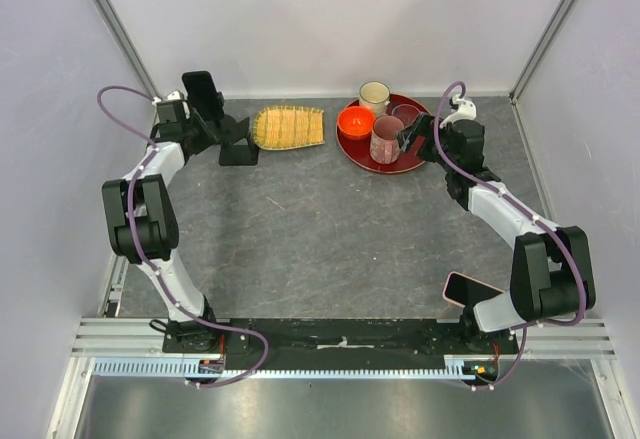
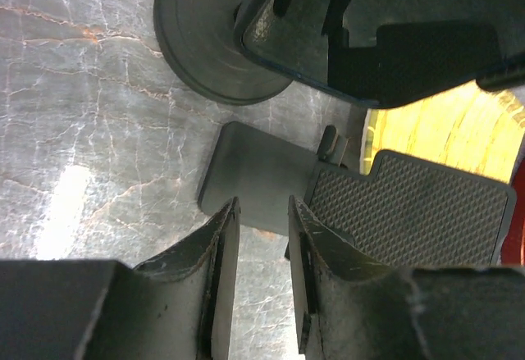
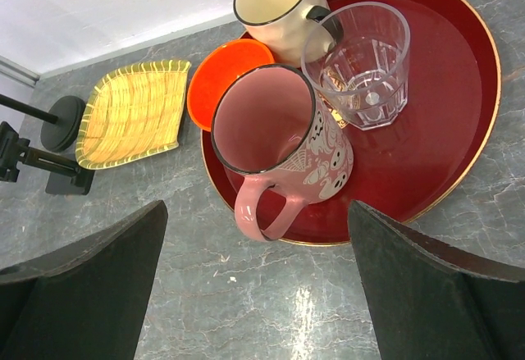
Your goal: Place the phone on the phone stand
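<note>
A black phone (image 1: 203, 89) stands upright at the back left, and in the left wrist view the phone (image 2: 316, 28) hangs over the round disc base of the phone stand (image 2: 209, 44). How it rests on the holder is hidden. My left gripper (image 2: 263, 204) is just in front of it, jaws a narrow gap apart with only table and a flat plate seen between them. From above, the left gripper (image 1: 203, 124) sits right below the phone. My right gripper (image 3: 256, 212) is wide open and holds nothing, near the handle of a pink mug (image 3: 283, 143).
A second black stand with a square base (image 1: 238, 149) and textured plate (image 2: 410, 208) is next to the left gripper. A yellow woven tray (image 1: 290, 126) lies beside it. The red tray (image 1: 355, 154) holds several cups. Another phone (image 1: 470, 289) lies by the right arm's base.
</note>
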Controlling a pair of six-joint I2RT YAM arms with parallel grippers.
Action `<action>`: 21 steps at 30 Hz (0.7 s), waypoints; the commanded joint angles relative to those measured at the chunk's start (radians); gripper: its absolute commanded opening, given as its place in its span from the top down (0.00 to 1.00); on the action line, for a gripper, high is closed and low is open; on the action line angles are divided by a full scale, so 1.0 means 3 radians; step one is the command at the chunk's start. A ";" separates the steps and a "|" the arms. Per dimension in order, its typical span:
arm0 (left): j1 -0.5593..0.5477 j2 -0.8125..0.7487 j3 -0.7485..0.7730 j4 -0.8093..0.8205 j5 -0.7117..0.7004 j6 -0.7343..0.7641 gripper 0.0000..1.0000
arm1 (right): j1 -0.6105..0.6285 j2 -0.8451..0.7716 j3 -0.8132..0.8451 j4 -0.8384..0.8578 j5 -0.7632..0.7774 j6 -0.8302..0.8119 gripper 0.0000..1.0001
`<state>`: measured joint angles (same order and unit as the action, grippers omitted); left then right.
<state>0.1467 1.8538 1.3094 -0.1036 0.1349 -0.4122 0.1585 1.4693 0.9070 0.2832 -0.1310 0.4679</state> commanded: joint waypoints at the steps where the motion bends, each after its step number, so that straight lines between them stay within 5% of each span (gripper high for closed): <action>1: 0.0012 0.0145 0.0288 -0.0028 0.0036 -0.0328 0.64 | -0.0022 0.0027 0.0111 0.0135 -0.0049 0.0015 0.02; 21: -0.0003 0.0014 -0.0171 0.0151 0.0338 -0.0523 0.74 | -0.0043 0.0021 0.0101 0.0150 -0.0074 0.0031 0.02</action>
<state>0.1467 1.9114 1.3014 -0.0994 0.1883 -0.5274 0.1501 1.4723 0.9070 0.2832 -0.1387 0.4683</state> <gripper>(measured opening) 0.267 0.982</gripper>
